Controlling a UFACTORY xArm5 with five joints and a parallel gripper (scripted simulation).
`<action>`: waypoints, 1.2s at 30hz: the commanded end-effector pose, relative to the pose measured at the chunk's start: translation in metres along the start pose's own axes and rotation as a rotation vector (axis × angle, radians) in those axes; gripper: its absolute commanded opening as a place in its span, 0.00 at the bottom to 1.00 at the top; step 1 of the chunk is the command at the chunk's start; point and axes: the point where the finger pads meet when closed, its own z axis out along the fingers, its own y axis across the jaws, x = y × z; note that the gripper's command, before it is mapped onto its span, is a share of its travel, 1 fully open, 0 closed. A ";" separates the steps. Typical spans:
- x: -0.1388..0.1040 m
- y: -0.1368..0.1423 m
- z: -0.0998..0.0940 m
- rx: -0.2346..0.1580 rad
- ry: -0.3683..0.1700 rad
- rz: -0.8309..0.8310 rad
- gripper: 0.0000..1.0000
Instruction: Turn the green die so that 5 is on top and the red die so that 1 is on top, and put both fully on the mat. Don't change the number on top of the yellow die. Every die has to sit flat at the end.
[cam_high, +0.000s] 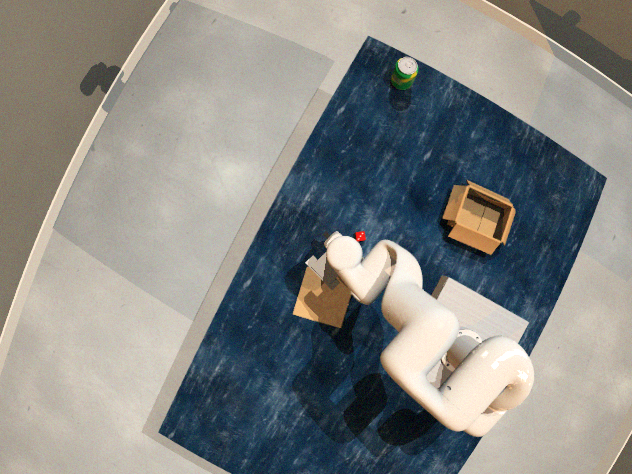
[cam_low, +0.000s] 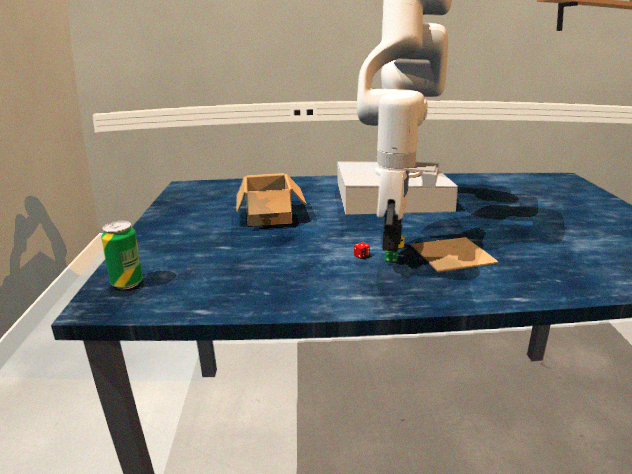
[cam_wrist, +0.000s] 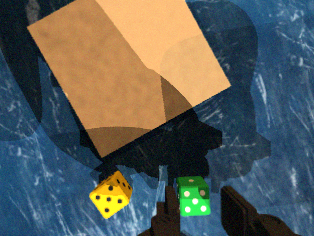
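The green die (cam_low: 391, 256) (cam_wrist: 194, 200) stands flat on the table, off the mat. Its upper face shows 5 in the wrist view. My gripper (cam_low: 391, 248) (cam_wrist: 197, 204) is partly open, its fingers on either side of the green die; a gap shows at the right finger. The yellow die (cam_low: 401, 242) (cam_wrist: 109, 201) lies off the mat with 5 on top, partly hidden in the exterior view. The red die (cam_high: 360, 236) (cam_low: 361, 250) lies on the table off the mat; its top number is too small to read surely. The tan mat (cam_high: 306, 305) (cam_low: 459, 259) (cam_wrist: 75, 65) carries no die.
An open cardboard box (cam_high: 472, 235) (cam_low: 269, 205) stands behind the dice, left of the white base block (cam_high: 484, 308) (cam_low: 398, 197) in the exterior view. A green can (cam_high: 404, 76) (cam_low: 121, 257) stands near the table's front left corner there. The arm hides part of the mat in the top view.
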 end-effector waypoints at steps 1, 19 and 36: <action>0.000 0.001 -0.001 -0.004 0.000 0.000 0.42; 0.001 0.001 0.017 -0.004 0.000 0.000 0.42; 0.001 0.001 0.028 -0.004 0.000 0.000 0.42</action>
